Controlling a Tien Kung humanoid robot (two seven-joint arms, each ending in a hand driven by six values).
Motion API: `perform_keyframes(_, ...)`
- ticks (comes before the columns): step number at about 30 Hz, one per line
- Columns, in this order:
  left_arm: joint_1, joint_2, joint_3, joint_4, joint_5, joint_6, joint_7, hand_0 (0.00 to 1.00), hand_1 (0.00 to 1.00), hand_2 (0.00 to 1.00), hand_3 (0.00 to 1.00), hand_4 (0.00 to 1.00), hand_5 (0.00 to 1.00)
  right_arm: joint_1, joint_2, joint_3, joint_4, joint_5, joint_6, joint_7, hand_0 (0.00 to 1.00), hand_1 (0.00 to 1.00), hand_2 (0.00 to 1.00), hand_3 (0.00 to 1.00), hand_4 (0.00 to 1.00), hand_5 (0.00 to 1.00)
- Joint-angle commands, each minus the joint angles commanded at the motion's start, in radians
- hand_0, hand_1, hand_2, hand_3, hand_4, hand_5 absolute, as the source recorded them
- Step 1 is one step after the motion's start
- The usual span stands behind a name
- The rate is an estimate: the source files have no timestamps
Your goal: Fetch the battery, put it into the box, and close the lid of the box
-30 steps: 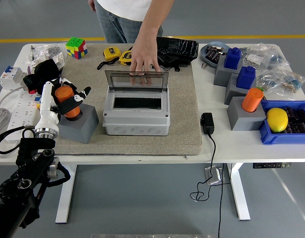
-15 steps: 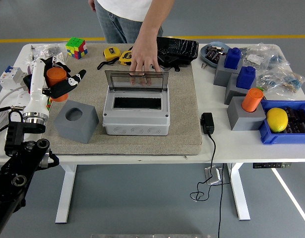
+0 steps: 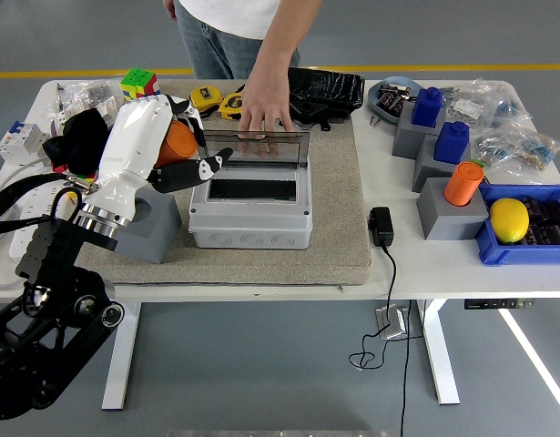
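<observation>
Orange battery (image 3: 177,144) seemingly tilted in left hand (image 3: 166,150).

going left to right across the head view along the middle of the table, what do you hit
left hand gripping the orange battery → grey box with its lid up → black power adapter → orange cylinder on a grey block → yellow lemon in the blue bin

Bright, even indoor light, sharp frame.
Diffuse overhead lighting; soft short shadows under the grey box (image 3: 250,214) and the holder blocks on the white table (image 3: 416,264). Mild sheen on the box's clear lid (image 3: 252,147) and the white shell of the left hand (image 3: 161,150). Slight motion softness on that hand. No obvious edge distortion; floor behind stays in focus.
</observation>
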Motion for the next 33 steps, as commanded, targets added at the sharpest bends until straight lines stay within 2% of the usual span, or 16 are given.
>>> perform_keyframes(1, -0.006, 0.008, 0.025, -0.008, 0.038, -0.008, 0.010, 0.107, 0.086, 0.107, 0.107, 0.701, 0.175, 0.001, -0.001, 0.001, 0.000, -0.001, 0.000, 0.000, 0.853, 0.791, 0.743, 0.773, 0.998, 0.998)
perform_keyframes(4, -0.030, 0.022, 0.100, -0.011, 0.038, -0.032, 0.035, 0.107, 0.086, 0.107, 0.107, 0.701, 0.175, 0.003, -0.004, 0.006, 0.000, -0.009, -0.001, -0.003, 0.853, 0.791, 0.743, 0.773, 0.998, 0.998)
perform_keyframes(14, -0.128, 0.016, 0.268, 0.118, 0.038, -0.038, 0.054, 0.109, 0.087, 0.109, 0.107, 0.658, 0.176, 0.009, -0.014, -0.009, 0.000, -0.013, -0.003, -0.008, 0.853, 0.791, 0.743, 0.774, 0.998, 0.998)
perform_keyframes(24, -0.233, -0.030, 0.374, 0.276, 0.038, -0.045, 0.052, 0.112, 0.089, 0.111, 0.107, 0.650, 0.173, 0.013, -0.015, -0.013, 0.000, -0.022, -0.004, -0.011, 0.853, 0.791, 0.744, 0.772, 0.998, 0.998)
perform_keyframes(28, -0.258, -0.048, 0.394, 0.342, 0.038, -0.047, 0.050, 0.112, 0.089, 0.111, 0.107, 0.650, 0.173, 0.016, -0.015, -0.017, 0.000, -0.020, -0.006, -0.010, 0.853, 0.791, 0.744, 0.772, 0.998, 0.998)
perform_keyframes(33, -0.285, -0.098, 0.400, 0.424, 0.038, -0.050, 0.052, 0.112, 0.090, 0.111, 0.107, 0.647, 0.175, 0.016, -0.016, -0.004, 0.000, -0.042, -0.008, -0.016, 0.854, 0.791, 0.743, 0.774, 0.998, 0.998)
